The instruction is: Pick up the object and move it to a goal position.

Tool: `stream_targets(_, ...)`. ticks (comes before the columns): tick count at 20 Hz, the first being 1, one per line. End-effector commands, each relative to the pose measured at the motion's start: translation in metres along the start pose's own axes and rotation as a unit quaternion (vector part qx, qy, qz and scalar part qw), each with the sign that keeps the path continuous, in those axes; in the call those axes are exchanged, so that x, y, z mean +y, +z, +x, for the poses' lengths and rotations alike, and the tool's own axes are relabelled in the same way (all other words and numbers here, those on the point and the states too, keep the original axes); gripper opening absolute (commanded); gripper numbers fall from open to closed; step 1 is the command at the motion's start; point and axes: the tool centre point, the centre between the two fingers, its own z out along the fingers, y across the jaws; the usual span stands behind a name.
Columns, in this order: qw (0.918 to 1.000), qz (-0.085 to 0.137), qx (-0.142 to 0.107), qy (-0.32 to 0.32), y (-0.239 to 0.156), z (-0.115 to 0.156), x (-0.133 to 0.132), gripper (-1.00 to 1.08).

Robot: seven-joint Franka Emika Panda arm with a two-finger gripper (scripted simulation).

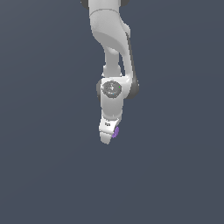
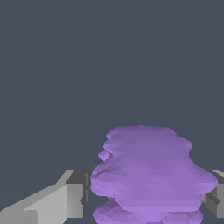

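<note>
- The white arm (image 1: 114, 57) comes down from twelve o'clock in the exterior view and ends in the claw (image 1: 106, 139), which points toward six o'clock, a little below the frame's middle.
- The object (image 1: 115, 132), a small light-purple lump, shows as a sliver at the claw's three o'clock edge, on the exterior view's right, touching the white fingers.
- From that camera most of the lump is hidden behind the claw, so its shape cannot be read there.
- In the wrist view the object (image 2: 148, 173) looms large: a stacked, ridged purple blob with wavy layered edges.
- One grey finger (image 2: 65, 197) sits just beside the blob at its nine o'clock side; the other finger (image 2: 215, 192) shows at its three o'clock side, against the frame edge.
- The claw (image 2: 144, 194) is pinching the object: the finger at three o'clock meets the purple surface, and the finger at nine o'clock stands right against it with only a thin dark line between.
- Around everything lies a flat, dark blue-grey surface (image 1: 43, 175) with no marks; whether the lump rests on it or hangs clear of it cannot be told from either view.
</note>
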Motion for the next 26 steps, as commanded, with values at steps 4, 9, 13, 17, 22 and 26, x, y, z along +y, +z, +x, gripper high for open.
stream_targets(4,1.0,-0.001,0.0,0.0,-0.035,0.003,-0.011,-1.0)
stream_targets(9,1.0,0.0,-0.001,-0.001,-0.081,0.008,-0.026,-1.0)
stream_targets(13,1.0,0.0,-0.001,-0.001,-0.123,0.012,-0.039,-1.0)
stream_targets(17,1.0,0.0,-0.001,-0.001,-0.169,0.016,-0.053,-1.0)
stream_targets(22,1.0,0.0,0.0,-0.001,-0.224,0.022,-0.069,-1.0)
stream_targets(26,1.0,0.0,0.0,-0.001,-0.262,0.026,-0.08,-1.0)
